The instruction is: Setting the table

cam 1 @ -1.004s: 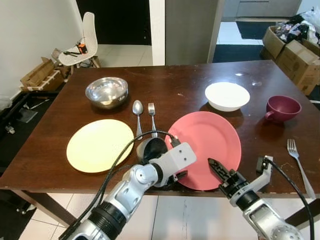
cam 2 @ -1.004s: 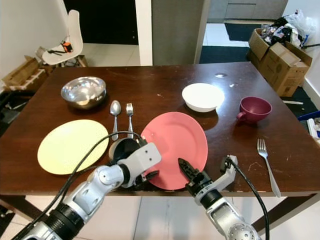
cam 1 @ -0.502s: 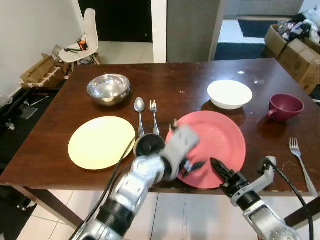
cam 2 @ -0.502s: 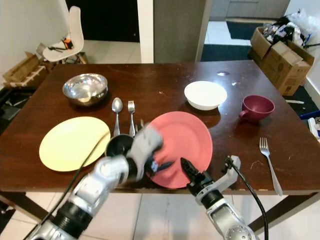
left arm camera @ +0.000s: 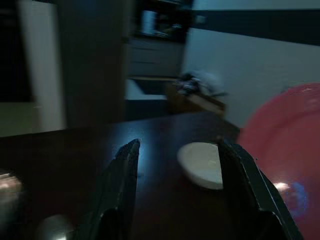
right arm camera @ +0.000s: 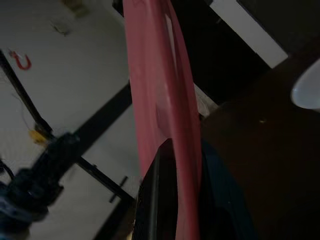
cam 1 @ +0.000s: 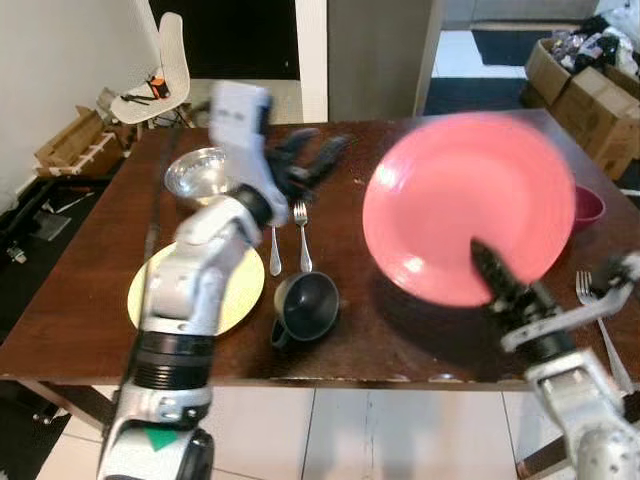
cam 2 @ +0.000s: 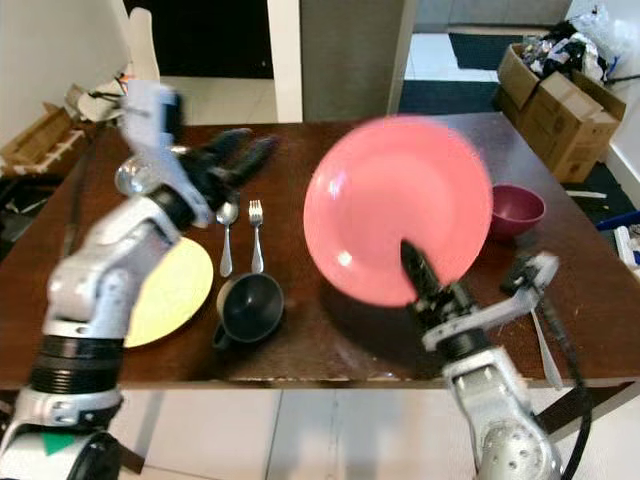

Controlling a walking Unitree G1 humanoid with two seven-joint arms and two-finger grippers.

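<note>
My right gripper [cam 1: 492, 278] is shut on the lower rim of a pink plate [cam 1: 465, 200], which is lifted off the dark wooden table [cam 1: 400, 340] and tilted up on edge. In the right wrist view the plate's rim [right arm camera: 165, 100] runs between the fingers [right arm camera: 159, 192]. My left gripper [cam 1: 312, 158] is raised over the far left of the table, open and holding nothing. A black cup [cam 1: 307, 306] stands near the front edge. A spoon [cam 1: 272, 255] and fork [cam 1: 302, 235] lie beside a yellow plate [cam 1: 235, 295].
A steel bowl [cam 1: 190, 175] sits at the far left. A maroon cup [cam 1: 590, 205] peeks out from behind the pink plate, and a second fork [cam 1: 600, 325] lies at the right edge. A white bowl [left arm camera: 200, 165] rests on the table past the left gripper. Cardboard boxes [cam 1: 585, 90] stand beyond.
The right gripper has lifted the pink plate from the table and tipped it upright. The left arm swung from the front edge up over the far left, uncovering the black cup.
</note>
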